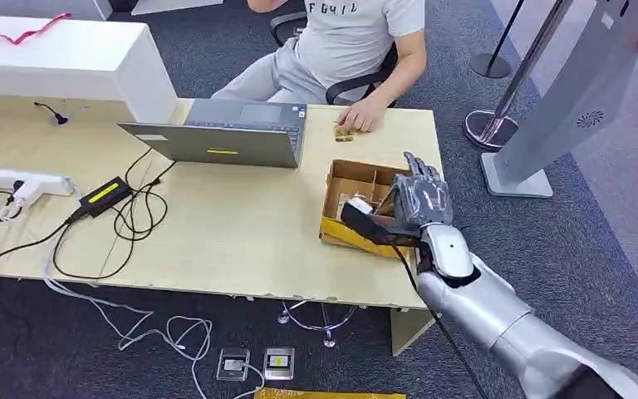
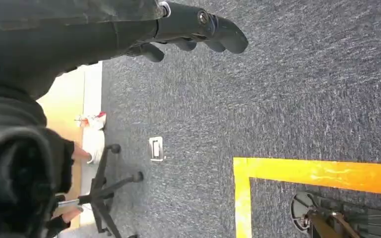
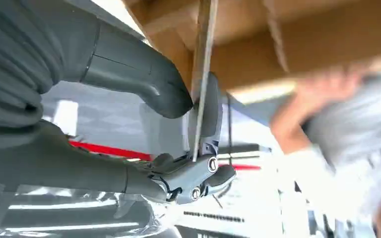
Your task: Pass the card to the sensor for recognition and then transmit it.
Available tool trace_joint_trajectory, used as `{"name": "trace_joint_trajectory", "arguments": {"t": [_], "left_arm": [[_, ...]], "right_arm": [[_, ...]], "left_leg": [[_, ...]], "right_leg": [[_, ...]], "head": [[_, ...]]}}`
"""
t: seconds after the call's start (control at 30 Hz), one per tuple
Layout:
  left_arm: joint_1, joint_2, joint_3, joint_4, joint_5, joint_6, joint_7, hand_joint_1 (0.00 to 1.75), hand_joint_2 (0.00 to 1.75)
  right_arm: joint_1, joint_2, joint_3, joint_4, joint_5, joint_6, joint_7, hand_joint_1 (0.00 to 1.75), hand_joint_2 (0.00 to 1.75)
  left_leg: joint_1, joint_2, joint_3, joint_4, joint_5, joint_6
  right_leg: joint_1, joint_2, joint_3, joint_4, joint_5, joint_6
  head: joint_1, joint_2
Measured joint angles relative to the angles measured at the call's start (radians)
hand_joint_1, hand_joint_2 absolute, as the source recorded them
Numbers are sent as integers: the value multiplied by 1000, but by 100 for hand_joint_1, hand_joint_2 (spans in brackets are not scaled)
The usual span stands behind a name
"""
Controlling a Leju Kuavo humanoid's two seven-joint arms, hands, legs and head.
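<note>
Pinching the card [image 3: 201,74] edge-on, right hand [image 1: 422,199] fingers [image 3: 144,89] hover over the box [image 1: 332,229].

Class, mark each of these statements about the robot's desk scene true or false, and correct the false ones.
1. The right hand pinches a thin card edge-on. True.
2. The cardboard box sits on the floor. False: it stands on the desk, near its right end.
3. The laptop is shut flat. False: it is open.
4. A person's hand rests on the desk beyond the box. True.
5. The left hand holds the card. False: it hangs over carpet, holding nothing.
</note>
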Motion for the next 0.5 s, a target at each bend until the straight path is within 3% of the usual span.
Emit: {"name": "trace_joint_trajectory", "arguments": {"t": [0.2, 0.5], "left_arm": [[-4, 0, 0, 0, -6, 1, 0, 0, 0], [-5, -1, 0, 0, -7, 1, 0, 0, 0]], "right_arm": [[-78, 29, -16, -67, -15, -15, -21, 175, 175], [-95, 50, -16, -75, -43, -41, -49, 175, 175]], "left_leg": [[0, 0, 0, 0, 0, 0], [0, 0, 0, 0, 0, 0]], "right_leg": [[0, 0, 0, 0, 0, 0], [0, 0, 0, 0, 0, 0]], "head": [[0, 0], [0, 0]]}}
